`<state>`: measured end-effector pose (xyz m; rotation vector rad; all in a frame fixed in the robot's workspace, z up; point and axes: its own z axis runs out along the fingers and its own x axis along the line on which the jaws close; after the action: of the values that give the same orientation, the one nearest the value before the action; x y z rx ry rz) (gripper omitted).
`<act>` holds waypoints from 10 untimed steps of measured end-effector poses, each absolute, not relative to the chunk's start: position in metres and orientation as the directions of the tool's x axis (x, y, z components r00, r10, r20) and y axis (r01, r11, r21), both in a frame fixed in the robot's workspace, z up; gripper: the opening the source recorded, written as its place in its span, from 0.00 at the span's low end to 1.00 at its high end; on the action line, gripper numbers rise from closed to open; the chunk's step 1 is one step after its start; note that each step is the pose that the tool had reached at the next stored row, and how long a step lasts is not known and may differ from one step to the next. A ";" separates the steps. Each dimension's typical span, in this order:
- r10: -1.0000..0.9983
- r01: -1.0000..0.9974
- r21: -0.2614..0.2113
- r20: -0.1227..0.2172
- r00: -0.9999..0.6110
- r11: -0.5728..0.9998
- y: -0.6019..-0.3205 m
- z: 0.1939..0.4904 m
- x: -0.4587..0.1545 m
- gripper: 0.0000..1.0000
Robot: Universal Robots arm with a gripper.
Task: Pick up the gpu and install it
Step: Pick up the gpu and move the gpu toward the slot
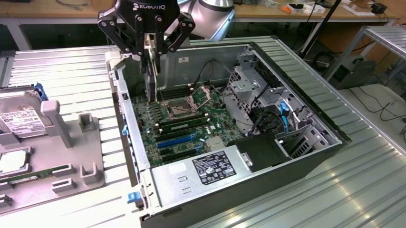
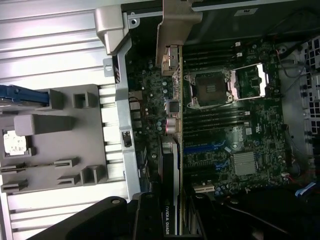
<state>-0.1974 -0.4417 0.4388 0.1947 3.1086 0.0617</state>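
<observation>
Above one open computer case, one gpu in one hand.

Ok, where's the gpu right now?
In the exterior view the gpu hangs on edge in the gripper, over the motherboard, close to the case wall on that view's left.

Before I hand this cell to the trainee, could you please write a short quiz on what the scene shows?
1. True or false: the claw is empty.
2. The gpu hangs over: A) the hard drive, B) the motherboard, C) a keyboard.
3. On which side of the exterior view does the hard drive lie?

Key
1. False: it grips the gpu.
2. B.
3. The exterior view's left.
</observation>
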 end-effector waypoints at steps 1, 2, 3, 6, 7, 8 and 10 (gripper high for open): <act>0.125 0.124 0.041 -0.024 -0.992 0.991 -0.442 0.439 -0.196 0.27; 0.125 0.124 0.041 -0.024 -0.992 0.991 -0.442 0.439 -0.194 0.27; 0.125 0.124 0.041 -0.024 -0.992 0.991 -0.442 0.439 -0.192 0.27; 0.125 0.124 0.041 -0.024 -0.992 0.991 -0.442 0.439 -0.186 0.27; 0.125 0.124 0.041 -0.024 -0.992 0.991 -0.442 0.439 -0.184 0.27; 0.125 0.124 0.041 -0.024 -0.992 0.991 -0.442 0.439 -0.183 0.27; 0.125 0.124 0.041 -0.024 -0.992 0.991 -0.442 0.439 -0.179 0.27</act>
<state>-0.1788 -0.4417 0.4388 0.1947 3.1086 0.0617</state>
